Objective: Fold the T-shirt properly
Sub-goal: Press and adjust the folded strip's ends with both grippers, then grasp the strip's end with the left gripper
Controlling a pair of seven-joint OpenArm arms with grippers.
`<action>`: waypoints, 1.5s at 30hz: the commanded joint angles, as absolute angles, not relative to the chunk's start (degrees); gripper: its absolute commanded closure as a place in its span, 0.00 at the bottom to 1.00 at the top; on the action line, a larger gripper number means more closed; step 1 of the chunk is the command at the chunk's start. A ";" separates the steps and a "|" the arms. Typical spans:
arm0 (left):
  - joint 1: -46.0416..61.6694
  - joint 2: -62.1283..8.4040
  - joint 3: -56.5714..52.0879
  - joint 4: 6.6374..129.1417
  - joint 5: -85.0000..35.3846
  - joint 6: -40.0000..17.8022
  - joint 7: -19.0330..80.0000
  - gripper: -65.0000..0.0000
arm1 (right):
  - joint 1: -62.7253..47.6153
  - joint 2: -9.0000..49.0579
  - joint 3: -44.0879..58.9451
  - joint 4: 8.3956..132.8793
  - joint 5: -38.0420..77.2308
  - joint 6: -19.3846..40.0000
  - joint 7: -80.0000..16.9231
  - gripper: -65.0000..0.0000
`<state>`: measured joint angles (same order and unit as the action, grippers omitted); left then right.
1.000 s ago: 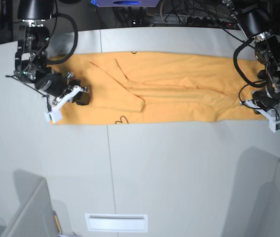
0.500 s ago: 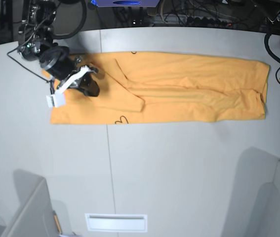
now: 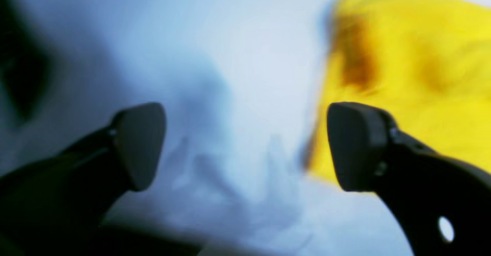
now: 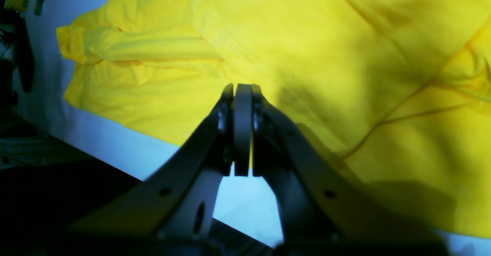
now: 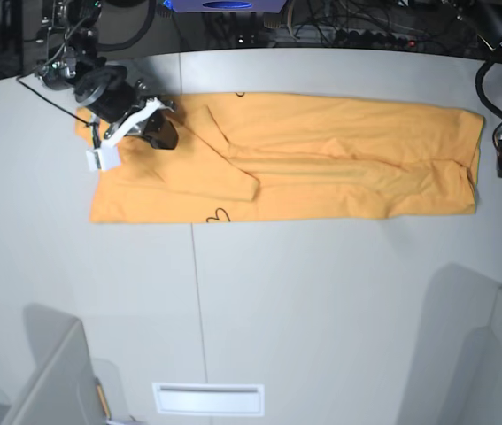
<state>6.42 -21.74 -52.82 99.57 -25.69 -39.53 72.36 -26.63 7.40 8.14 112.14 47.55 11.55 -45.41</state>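
White tabletop (image 5: 321, 310) carries the T-shirt (image 5: 321, 168), a long band across the upper frame. Left gripper (image 3: 245, 146) stands spread, empty; right gripper (image 4: 242, 129) is pressed together, empty. Pinch both end corners squarely first.

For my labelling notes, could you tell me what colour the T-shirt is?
The T-shirt is plain light orange-yellow; the base view shows it best.

1 T-shirt (image 5: 321, 159), orange-yellow, only cloth in view; 2 small dark squiggle marks on its edges, one at the near edge, one at the far edge; 2 grippers: left gripper (image 3: 245, 146) and right gripper (image 4: 242, 133); 1 white table (image 5: 321, 301); 1 pale slot (image 5: 208, 399) at the table's near edge; 2 grey panels at the near corners
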 commanded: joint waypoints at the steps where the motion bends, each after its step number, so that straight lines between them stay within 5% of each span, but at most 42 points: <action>1: 6.02 -22.99 -52.97 99.12 -26.51 -40.00 71.78 0.00 | -26.68 7.87 8.31 113.19 48.66 12.09 -44.62 1.00; 22: -0.04 -22.90 -45.85 72.22 -28.79 -40.00 60.62 0.00 | -26.59 7.69 8.22 113.19 48.48 12.18 -44.79 1.00; 42: -1.63 -22.99 -42.42 63.16 -29.23 -40.00 57.63 0.00 | -26.42 7.78 8.13 113.10 48.40 12.18 -44.79 1.00; 45: -1.63 -22.81 -42.33 62.99 -29.23 -40.00 57.63 0.22 | -26.42 7.78 8.13 113.10 48.40 12.18 -44.79 1.00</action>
<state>-1.76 -22.57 -42.63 63.16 -30.24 -40.36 54.81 -26.57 7.51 7.99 112.14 47.53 11.57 -45.65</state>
